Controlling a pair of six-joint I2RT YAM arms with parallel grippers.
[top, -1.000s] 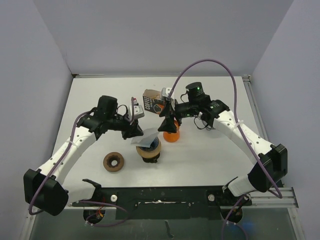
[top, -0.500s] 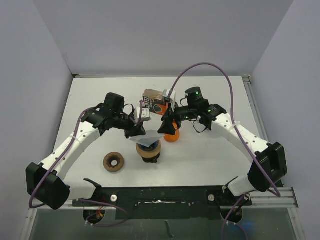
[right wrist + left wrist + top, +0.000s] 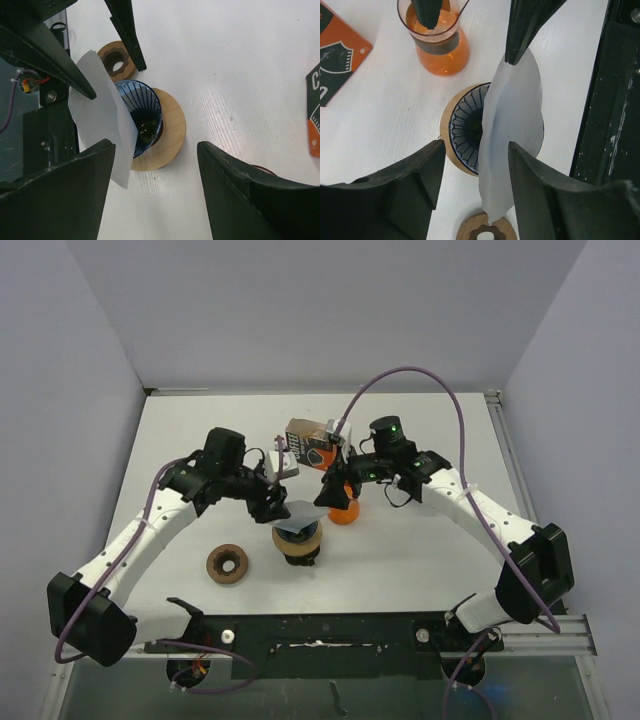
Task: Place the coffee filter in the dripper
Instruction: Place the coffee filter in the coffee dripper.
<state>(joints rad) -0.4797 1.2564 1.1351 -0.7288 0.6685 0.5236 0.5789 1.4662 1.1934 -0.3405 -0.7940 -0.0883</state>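
The white paper coffee filter [image 3: 299, 518] stands on edge, tilted over the blue ribbed dripper [image 3: 297, 542] with its wooden collar. My left gripper [image 3: 272, 504] is open at the dripper's left. In the left wrist view the filter [image 3: 512, 115] hangs between its jaws, lying against the right finger, over the dripper [image 3: 465, 125]. My right gripper [image 3: 332, 496] is open wide at the filter's right. In the right wrist view the filter [image 3: 97, 112] leans against its left finger beside the dripper [image 3: 145, 117]. I cannot tell whether the filter's lower edge sits inside the dripper.
An orange glass carafe [image 3: 343, 513] stands just right of the dripper, under the right gripper. A coffee box [image 3: 308, 444] lies behind it. A wooden ring [image 3: 227, 564] lies left of the dripper. The black rail [image 3: 320, 635] runs along the table's near edge.
The left gripper stayed where it was, and its jaws now stand apart. The right gripper moved down and left to the filter's right edge.
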